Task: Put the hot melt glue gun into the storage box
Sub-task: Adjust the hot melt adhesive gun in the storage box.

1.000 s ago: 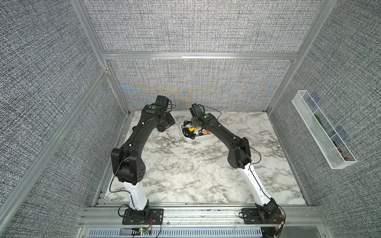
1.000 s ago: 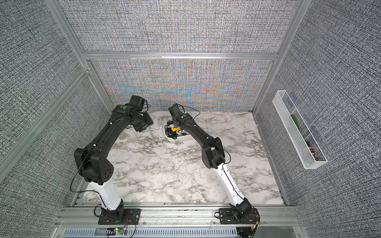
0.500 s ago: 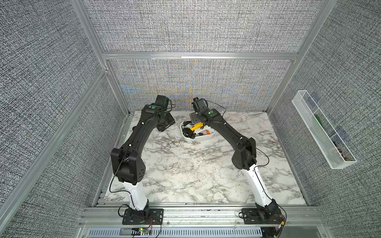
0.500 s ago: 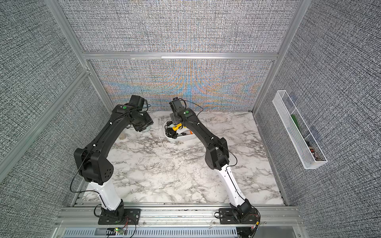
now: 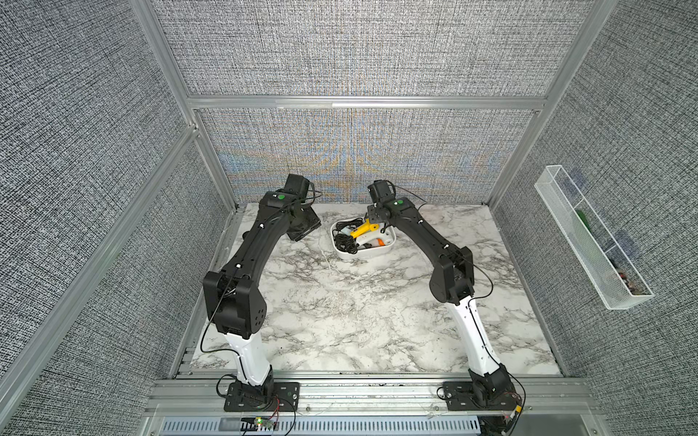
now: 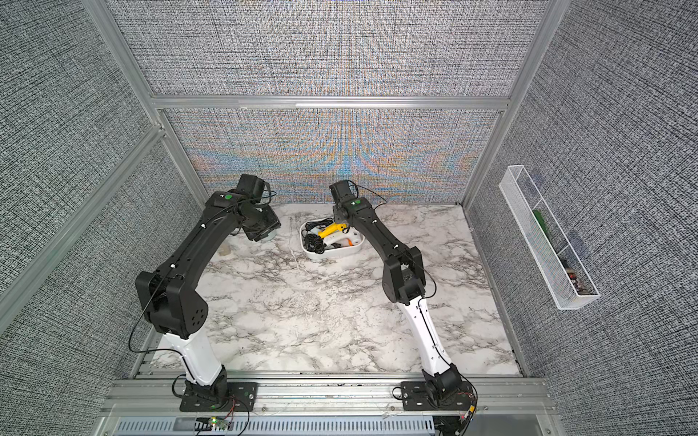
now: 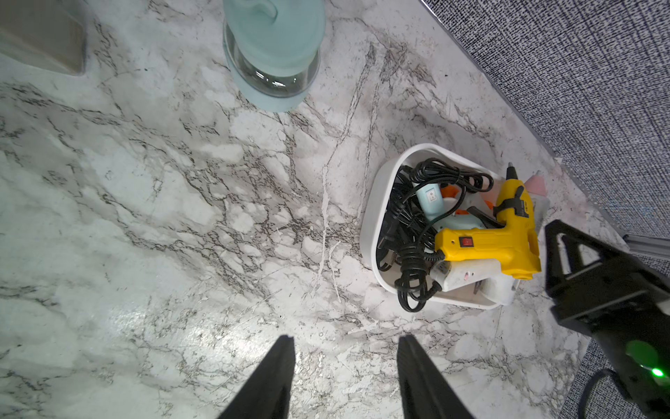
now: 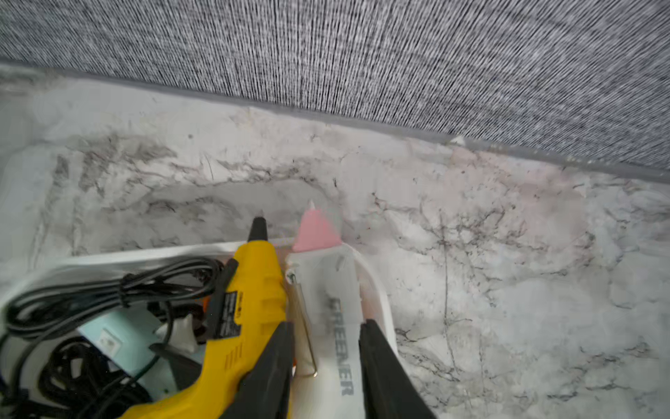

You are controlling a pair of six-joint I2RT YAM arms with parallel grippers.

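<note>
The white storage box (image 5: 364, 256) (image 7: 369, 225) stands at the back of the marble table. Several glue guns and black cords lie in it, a yellow glue gun (image 5: 364, 228) (image 8: 253, 301) on top. A white glue gun with a pink nozzle (image 8: 337, 312) lies along the box's far rim, nozzle over the edge. My right gripper (image 8: 328, 324) is part open above this white gun's barrel. My left gripper (image 7: 346, 338) hangs open over bare marble, left of the box, holding nothing.
A glass jar with a teal lid (image 7: 273, 54) (image 6: 270, 236) stands under the left wrist, with a beige object (image 7: 40, 36) beside it. The back wall runs close behind the box. A white wire-mesh tray (image 5: 589, 241) hangs on the right wall.
The right wrist has swung from over the box's left part to its right back rim, and its jaws now hang above the white gun. The left arm has not moved.
</note>
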